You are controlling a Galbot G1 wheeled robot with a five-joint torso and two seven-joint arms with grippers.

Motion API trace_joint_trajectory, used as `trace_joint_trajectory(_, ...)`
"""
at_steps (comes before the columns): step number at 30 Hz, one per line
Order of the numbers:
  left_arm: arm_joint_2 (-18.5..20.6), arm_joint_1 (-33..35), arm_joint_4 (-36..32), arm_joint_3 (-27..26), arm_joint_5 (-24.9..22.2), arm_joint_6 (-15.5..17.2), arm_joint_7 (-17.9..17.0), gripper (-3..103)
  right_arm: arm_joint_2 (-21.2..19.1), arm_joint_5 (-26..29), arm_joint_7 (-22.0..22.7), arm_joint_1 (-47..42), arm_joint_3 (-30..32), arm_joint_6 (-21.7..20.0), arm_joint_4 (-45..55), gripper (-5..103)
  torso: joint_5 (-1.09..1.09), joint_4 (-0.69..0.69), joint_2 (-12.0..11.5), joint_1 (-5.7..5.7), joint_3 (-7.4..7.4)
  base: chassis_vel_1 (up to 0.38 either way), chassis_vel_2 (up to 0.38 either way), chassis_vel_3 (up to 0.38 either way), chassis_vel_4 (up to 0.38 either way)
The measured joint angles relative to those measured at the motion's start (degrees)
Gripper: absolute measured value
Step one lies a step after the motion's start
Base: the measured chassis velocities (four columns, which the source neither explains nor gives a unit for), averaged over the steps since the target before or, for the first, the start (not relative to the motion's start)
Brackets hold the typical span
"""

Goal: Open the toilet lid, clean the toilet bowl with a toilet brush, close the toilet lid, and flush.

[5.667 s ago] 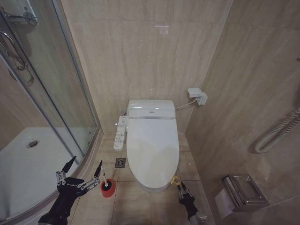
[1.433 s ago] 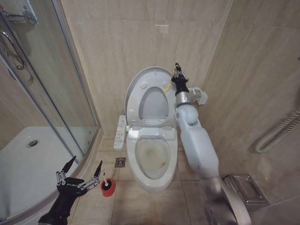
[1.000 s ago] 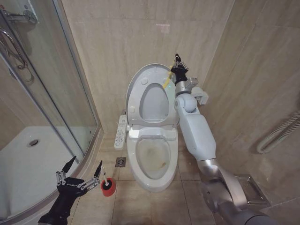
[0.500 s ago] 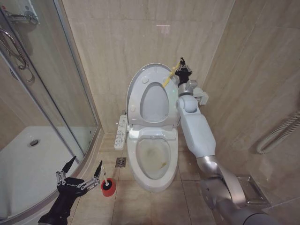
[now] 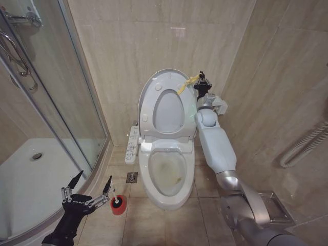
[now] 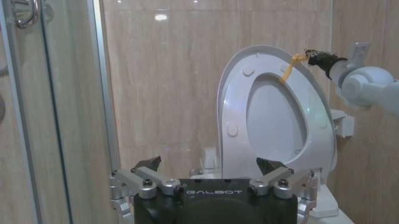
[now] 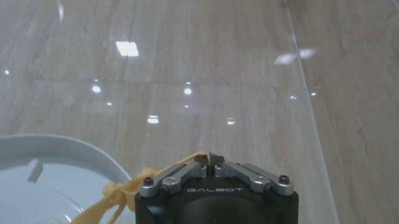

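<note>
The left tool (image 5: 88,191) is held low over the tiled floor beside the curved glass shower enclosure (image 5: 61,102), with its black fingers spread wide apart and nothing between them. Just to the right of this tool, the toilet brush (image 5: 116,198), a thin white stick with a dark bristle head, is stood in its small red round cup holder (image 5: 118,205) on the floor. Further right, the white ceramic toilet bowl (image 5: 166,171) with its brownish-stained basin is uncovered. Behind the bowl, the large white glossy oval toilet lid (image 5: 154,87) is raised upright against the beige tiled wall (image 5: 133,46), and the ring-shaped white seat (image 5: 169,110) is raised with it. A yellow strap (image 5: 185,83) is fixed to the upper right rim of the seat. The right tool (image 5: 202,78) is stretched up beside the top right edge of the lid, with its fingers brought together on the free end of the yellow strap; in the right wrist view the strap (image 7: 115,198) is seen hanging from the closed fingertips (image 7: 209,161).
</note>
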Motion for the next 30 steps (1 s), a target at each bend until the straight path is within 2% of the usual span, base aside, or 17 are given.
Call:
trace_joint_trajectory(23,0.0,0.0,0.0,0.0,0.0,0.0,0.0,100,-1.5,-3.7,0.4,1.5,0.5,0.3,-2.4,2,0.0,0.01,0.0,0.01,0.01,0.0,0.0,0.0,0.0)
trace_joint_trajectory(30,0.0,0.0,0.0,0.0,0.0,0.0,0.0,100,-2.8,1.6,0.0,-0.5,-0.6,-2.4,2.4,2,0.0,0.01,0.0,0.01,0.01,0.0,0.0,0.0,0.0)
